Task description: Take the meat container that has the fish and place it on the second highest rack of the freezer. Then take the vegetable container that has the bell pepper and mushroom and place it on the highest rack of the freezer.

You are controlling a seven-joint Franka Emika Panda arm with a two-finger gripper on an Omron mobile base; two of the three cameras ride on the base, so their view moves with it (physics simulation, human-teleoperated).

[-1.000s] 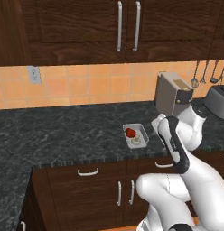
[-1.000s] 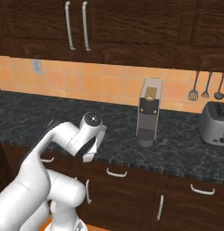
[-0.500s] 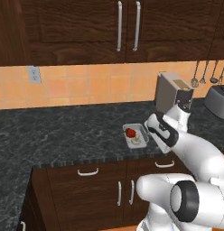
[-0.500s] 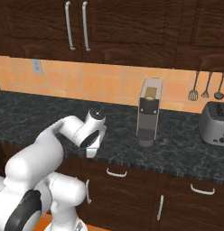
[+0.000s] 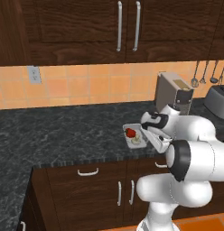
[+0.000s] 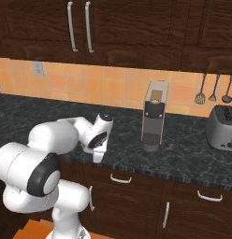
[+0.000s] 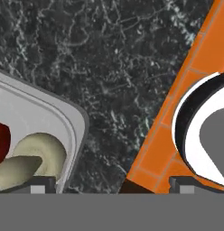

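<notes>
The arm has swung in closer beside the vegetable container (image 5: 135, 136); gripper (image 5: 155, 138) jaws spread, seemingly nearer the mushroom than the bell pepper (image 5: 130, 132)

In the hand view the vegetable container (image 7: 73, 122) runs off the left and bottom edges, so just one rounded corner shows; the bell pepper (image 7: 2, 140) inside it is cut by the left edge and the mushroom (image 7: 32, 158) by the grey band below. In the left base view the arm's white hand covers the container's right side (image 5: 131, 140), and the pincer's fingertips are hidden behind that hand, so how wide they stand cannot be read there. In the right base view the arm's bulk hides the table (image 6: 183, 154) on the left.
</notes>
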